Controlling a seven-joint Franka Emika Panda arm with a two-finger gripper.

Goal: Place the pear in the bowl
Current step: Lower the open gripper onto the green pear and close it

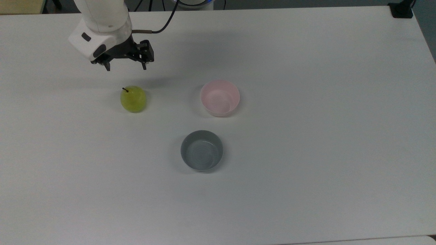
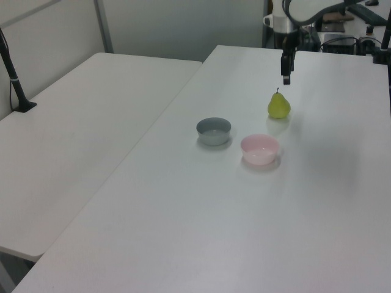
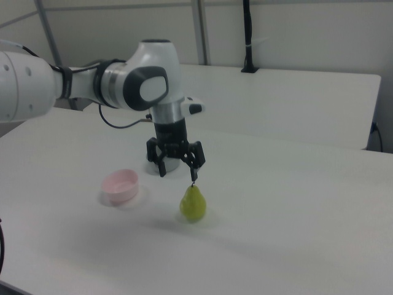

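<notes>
Broadly: white table (image 1: 306, 187); pink bowl (image 1: 220, 98) beside grey bowl (image 1: 202, 150); end effector (image 1: 125, 66) spread wide, empty, hovering above pear (image 1: 133, 98). Upright on table, apart from bowl. Probably light, smooth, roll-prone; best pinched across widest belly, below stem.

Glossy white rounded arm (image 3: 92, 83), dark grey joint caps, black claw (image 1: 126, 67), thin black cable (image 1: 163, 25)
</notes>
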